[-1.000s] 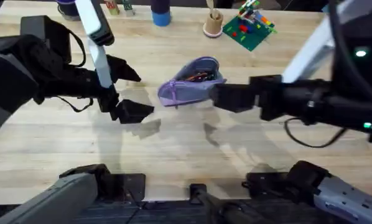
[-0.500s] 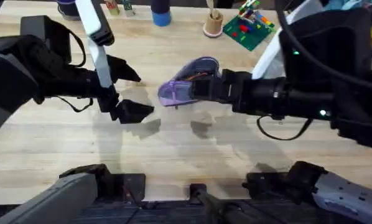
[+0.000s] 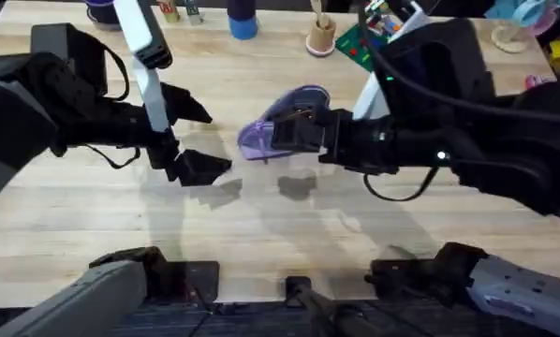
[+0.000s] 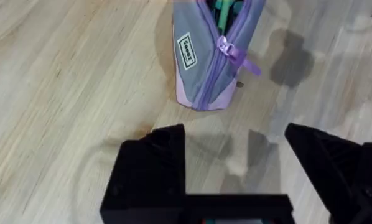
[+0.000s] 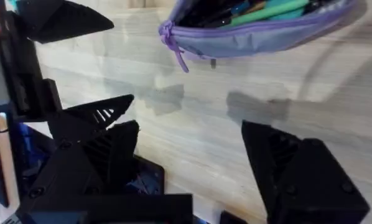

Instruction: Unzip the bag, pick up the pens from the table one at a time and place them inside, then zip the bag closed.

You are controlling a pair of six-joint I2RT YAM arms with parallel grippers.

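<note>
Overhead view: the bag [image 3: 285, 126] lies on the table [image 3: 289, 225] in its middle stretch, toward the far edge, lilac and part open along the top, with pens showing in the mouth. The left gripper [image 3: 198, 140] sits just to the bag's left, a short gap apart, its two black fingers spread wide, one toward the far edge and one toward the near edge. The right gripper [image 3: 285, 140] comes in from the right side of the table and hangs over the bag's near side, covering part of it; its shadow falls on the planks just nearer than the bag.

In the left wrist view the bag [image 4: 211, 56] stands apart from the fingers, its zipper pull [image 4: 232, 53] hanging at the end that faces the camera, a green pen [image 4: 223, 9] sticking up in the open mouth, a small label on its grey side. The fingers [image 4: 155, 168] stand wide with bare wood between them.

In the right wrist view the bag [image 5: 260, 31] lies beyond the widely parted fingers [image 5: 298, 180], untouched, with a green pen [image 5: 270, 11] inside it. The left gripper [image 5: 80, 68] shows farther off beside the pull [image 5: 173, 43]
</note>
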